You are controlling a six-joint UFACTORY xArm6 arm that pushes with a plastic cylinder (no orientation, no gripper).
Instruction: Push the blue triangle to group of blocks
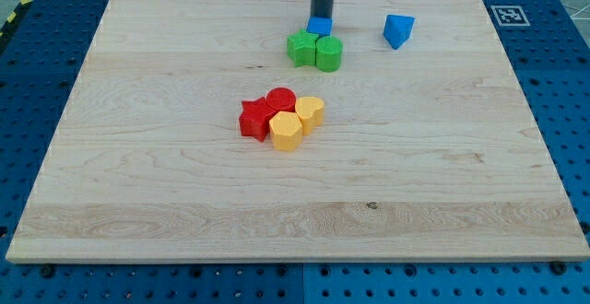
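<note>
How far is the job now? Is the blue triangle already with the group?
Done: nothing visible yet. The blue triangle stands alone, to the view's right of the green blocks. In hand: my tip sits at another blue block above the greens. Left: the whole push.

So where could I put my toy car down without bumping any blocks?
The whole bottom strip of the board, below the red and yellow blocks, is bare. So is the left side. It is crowded at the top middle: my tip stands by a blue block, two green blocks and the blue triangle.
</note>
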